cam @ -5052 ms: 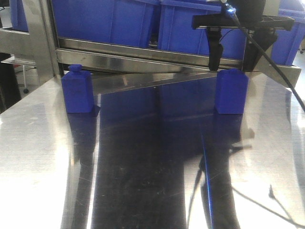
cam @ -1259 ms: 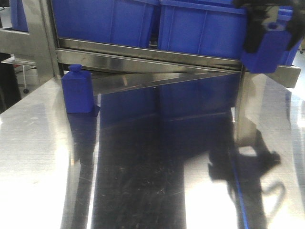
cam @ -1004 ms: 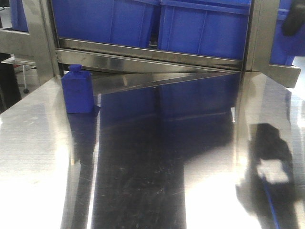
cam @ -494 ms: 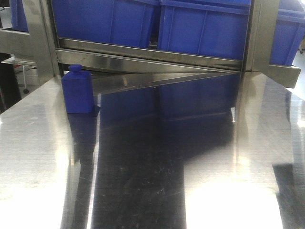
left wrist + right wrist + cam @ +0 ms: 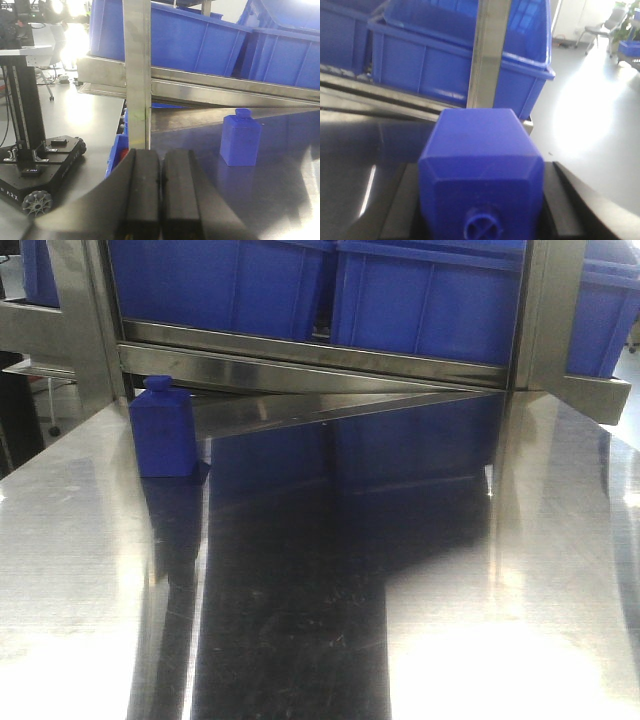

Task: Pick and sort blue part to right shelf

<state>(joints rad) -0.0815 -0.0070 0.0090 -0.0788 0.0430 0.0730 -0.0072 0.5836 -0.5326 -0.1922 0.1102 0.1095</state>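
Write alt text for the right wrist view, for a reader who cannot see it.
A blue part fills the foreground, held by the right gripper, its round capped end facing the camera. Behind it stand a steel post and a blue bin.

Reflective steel desk, bright glare patches near front edge. Grey floor, washed out by strong light. Office chair far off. Black wheeled stand on floor.

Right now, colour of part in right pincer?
Solid blue plastic block; clearest in right wrist view.
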